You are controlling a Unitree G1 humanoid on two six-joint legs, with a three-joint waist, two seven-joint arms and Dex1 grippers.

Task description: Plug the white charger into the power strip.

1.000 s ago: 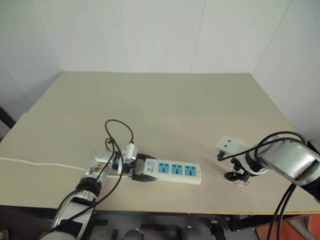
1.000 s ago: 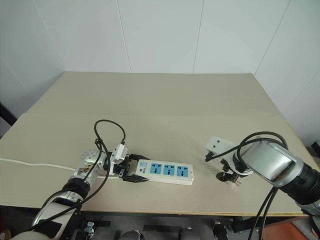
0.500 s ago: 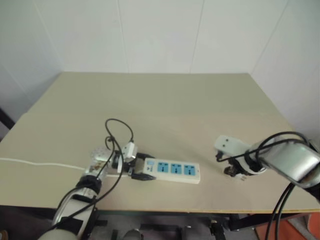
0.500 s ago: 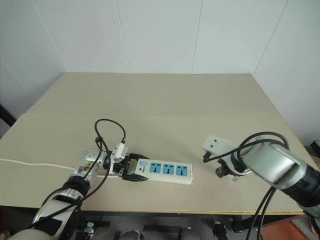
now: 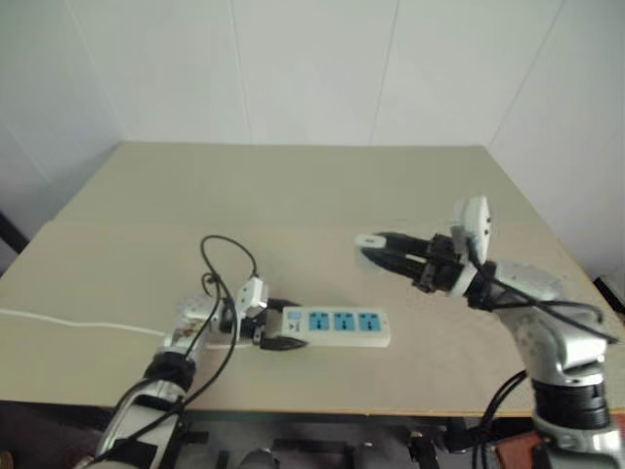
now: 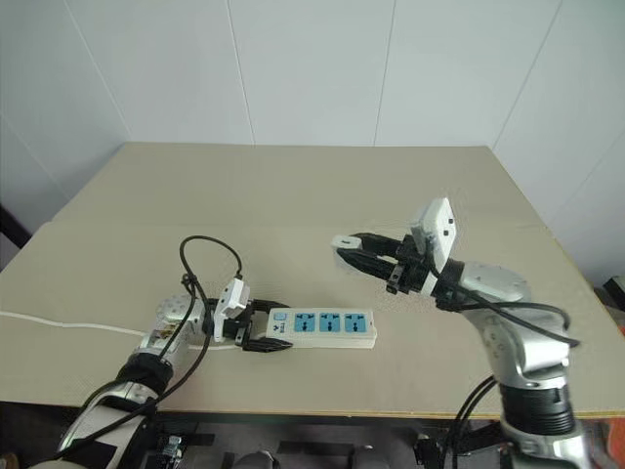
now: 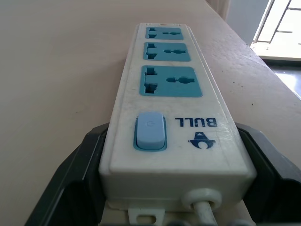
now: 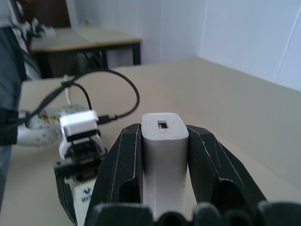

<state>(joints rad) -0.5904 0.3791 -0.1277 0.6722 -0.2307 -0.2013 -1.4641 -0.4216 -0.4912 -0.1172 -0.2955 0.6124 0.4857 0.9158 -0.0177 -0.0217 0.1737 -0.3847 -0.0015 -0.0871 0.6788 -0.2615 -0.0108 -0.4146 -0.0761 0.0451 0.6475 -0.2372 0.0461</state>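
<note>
The power strip [image 6: 322, 327] lies flat near the table's front edge, a long white bar with three blue sockets [image 7: 172, 81] and a blue switch. My left gripper [image 6: 262, 330] is shut on its cord end, one black finger [image 7: 70, 188] on each side. The white charger [image 8: 163, 139], a small rounded block, is held in the air above and to the right of the strip. My right gripper [image 6: 349, 250] is shut on the charger [image 6: 342, 240] and points level toward the left. The charger hangs clear of the strip's sockets.
A thin white cord [image 5: 68, 319] runs from the strip off the table's left edge. A black cable [image 6: 210, 256] loops over my left wrist. The beige table [image 6: 312, 186] stretches back to white walls.
My right gripper, pointing down at the table on the right, shut on the charger, rose and swung left with it. The left gripper kept its hold on the strip.
</note>
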